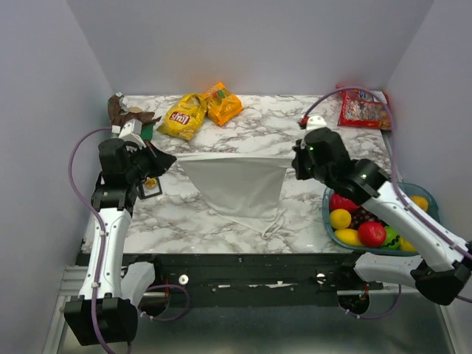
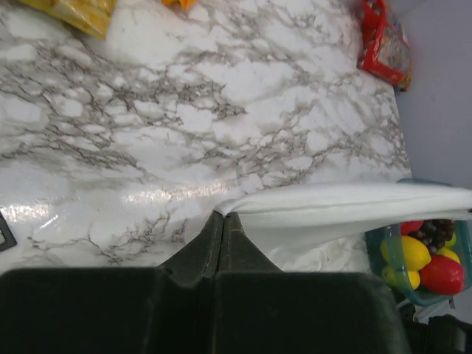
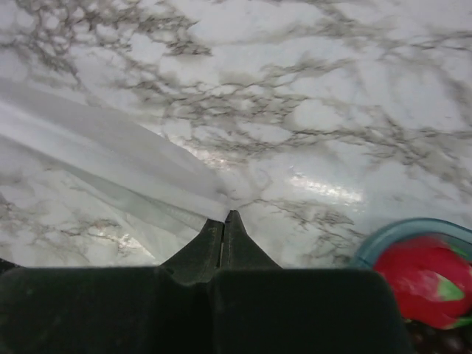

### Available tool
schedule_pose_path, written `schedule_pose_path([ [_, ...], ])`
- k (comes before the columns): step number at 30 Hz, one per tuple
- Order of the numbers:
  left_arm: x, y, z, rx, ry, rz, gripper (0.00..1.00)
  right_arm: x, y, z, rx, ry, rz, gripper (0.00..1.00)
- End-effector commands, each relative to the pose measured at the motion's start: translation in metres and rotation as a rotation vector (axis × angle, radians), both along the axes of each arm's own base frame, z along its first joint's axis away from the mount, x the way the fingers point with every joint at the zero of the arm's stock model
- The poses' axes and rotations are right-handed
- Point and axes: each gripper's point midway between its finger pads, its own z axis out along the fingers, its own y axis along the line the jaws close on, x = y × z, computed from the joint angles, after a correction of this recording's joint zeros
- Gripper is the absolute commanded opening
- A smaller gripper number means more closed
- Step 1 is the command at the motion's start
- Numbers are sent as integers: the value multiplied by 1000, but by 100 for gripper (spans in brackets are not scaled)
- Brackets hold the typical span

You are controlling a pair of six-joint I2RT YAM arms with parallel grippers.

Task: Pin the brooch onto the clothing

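The clothing (image 1: 236, 184) is a white garment held taut between both arms, its lower part hanging to a point on the marble table. My left gripper (image 1: 172, 158) is shut on its left corner, and in the left wrist view my left gripper (image 2: 223, 214) pinches the white cloth (image 2: 346, 203). My right gripper (image 1: 293, 161) is shut on the right corner. In the right wrist view my right gripper (image 3: 227, 216) bites the cloth (image 3: 110, 155). The brooch (image 1: 150, 182) shows as a tiny gold-yellow spot at a small black square frame (image 1: 150, 189) under my left arm.
A teal bowl (image 1: 425, 190) of fruit stands at the right, close to my right arm; its rim (image 3: 398, 230) shows in the right wrist view. Yellow (image 1: 183, 116) and orange (image 1: 223, 105) snack bags lie at the back, a red bag (image 1: 363, 109) at the back right.
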Motion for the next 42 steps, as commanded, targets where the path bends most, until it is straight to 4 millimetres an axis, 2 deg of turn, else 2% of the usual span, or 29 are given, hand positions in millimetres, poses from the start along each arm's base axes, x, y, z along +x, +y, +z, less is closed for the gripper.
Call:
schedule_pose_path([
  [1, -5, 10, 47, -24, -80, -1, 0, -15, -74, 44, -150, -89, -175, 1],
  [2, -5, 14, 58, -28, -104, 11, 0, -21, -85, 49, -171, -86, -197, 1],
  [3, -7, 13, 73, -37, -136, 4, 0, -23, -93, 66, -153, -120, -231, 1],
  [5, -9, 12, 88, -47, -166, -4, 0, -33, -104, 79, -131, -140, -250, 1],
  [8, -17, 1, 108, -86, -196, -58, 0, -43, -110, 101, -48, -187, -246, 1],
  [13, -19, -8, 126, -142, -235, -100, 0, -42, -94, 112, 38, -221, -190, 1],
  [18, -1, -9, 131, -171, -242, -101, 0, -16, -63, 125, 101, -278, -140, 1],
  [19, 3, -12, 133, -176, -248, -107, 0, -6, -54, 120, 93, -269, -130, 1],
  [21, 14, -21, 136, -178, -251, -119, 0, 8, -42, 128, 122, -293, -110, 1],
  [22, 19, -25, 136, -177, -249, -124, 0, 20, -35, 121, 112, -278, -104, 1],
  [23, 29, -34, 131, -179, -235, -144, 0, 30, -31, 126, 132, -293, -107, 1],
  [25, 42, -37, 137, -189, -239, -141, 0, 49, -33, 131, 160, -297, -106, 1],
  [26, 59, -38, 132, -195, -230, -139, 0, 64, -30, 130, 168, -300, -110, 1],
  [27, 67, -36, 146, -192, -259, -130, 0, 74, -35, 135, 178, -309, -117, 1],
  [28, 76, -35, 151, -188, -269, -127, 0, 82, -37, 150, 189, -343, -115, 1],
  [29, 93, -36, 149, -188, -264, -126, 0, 97, -34, 151, 184, -344, -118, 1],
  [30, 100, -37, 174, -184, -327, -135, 0, 107, -38, 156, 184, -355, -123, 1],
  [31, 107, -38, 185, -197, -347, -142, 0, 113, -39, 183, 201, -410, -119, 1],
  [32, 122, -41, 188, -209, -359, -154, 0, 119, -39, 194, 207, -433, -115, 1],
  [33, 126, -41, 220, -209, -440, -167, 0, 134, -38, 192, 199, -428, -114, 1],
  [34, 129, -45, 232, -218, -462, -195, 0, 139, -39, 206, 201, -459, -111, 1],
  [35, 141, -47, 234, -234, -463, -209, 0, 137, -41, 236, 224, -520, -102, 1],
  [36, 138, -48, 262, -231, -525, -227, 0, 144, -39, 241, 226, -531, -90, 1],
  [37, 136, -60, 271, -234, -545, -262, 0, 144, -40, 250, 215, -554, -80, 1],
  [38, 140, -62, 272, -222, -553, -272, 0, 142, -41, 262, 216, -574, -74, 1],
  [40, 137, -66, 276, -212, -567, -287, 0, 140, -42, 258, 196, -564, -66, 1],
  [41, 136, -69, 270, -206, -560, -296, 0, 139, -42, 249, 188, -541, -61, 1],
  [42, 127, -70, 271, -191, -576, -297, 0, 143, -38, 214, 163, -469, -51, 1],
])
